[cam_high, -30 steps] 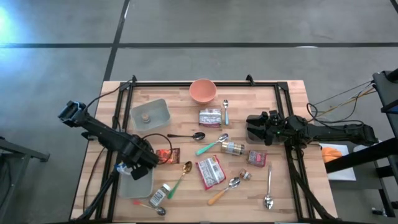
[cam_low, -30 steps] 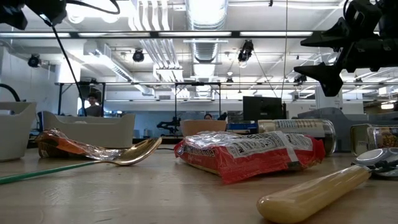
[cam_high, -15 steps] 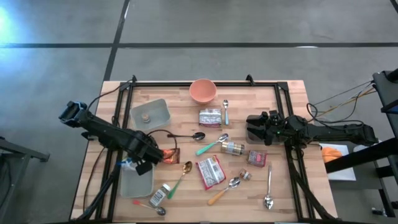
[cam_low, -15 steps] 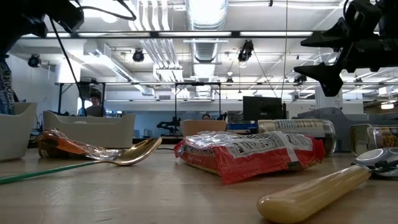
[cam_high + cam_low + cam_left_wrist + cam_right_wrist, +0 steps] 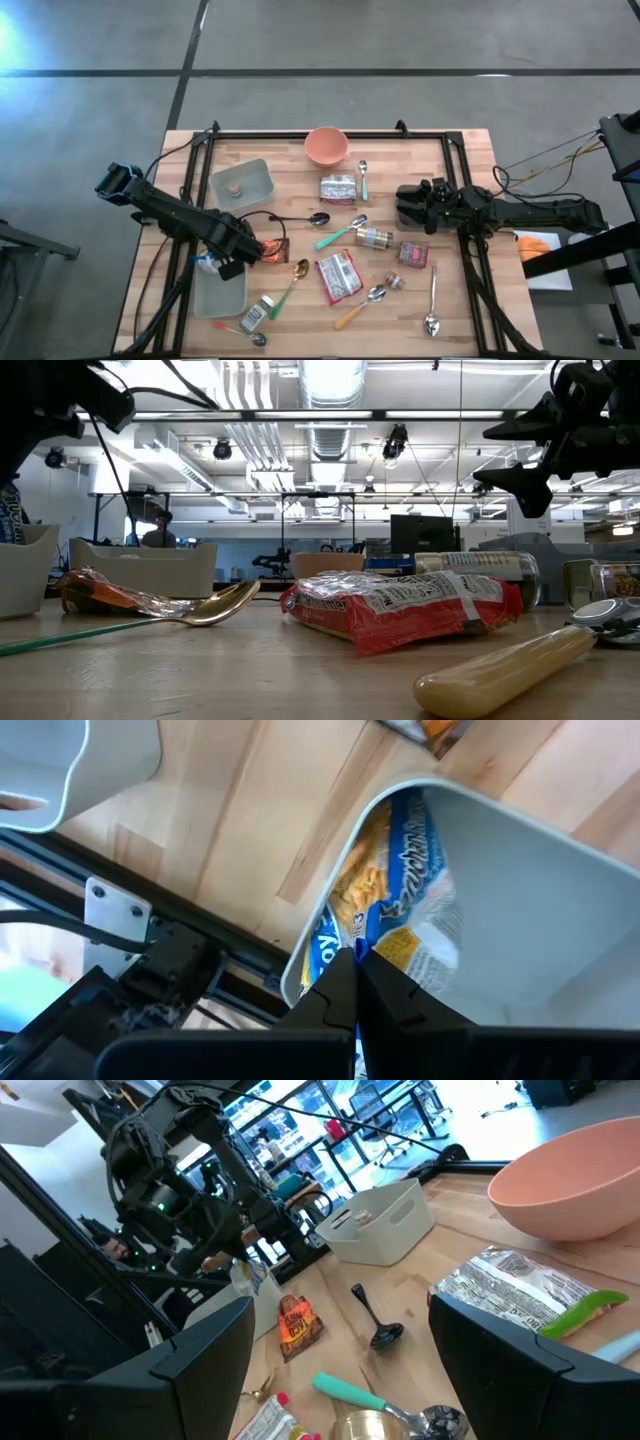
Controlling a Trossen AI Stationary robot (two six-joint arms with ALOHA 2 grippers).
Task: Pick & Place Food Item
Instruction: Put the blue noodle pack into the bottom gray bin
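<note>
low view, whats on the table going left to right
white bin → crumpled orange wrapper → gold spoon → red snack packet → yellow utensil handle

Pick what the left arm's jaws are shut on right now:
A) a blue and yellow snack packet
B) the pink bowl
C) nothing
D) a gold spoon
A: the left wrist view shows the left gripper pinching the blue and yellow snack packet over the grey bin.
</note>
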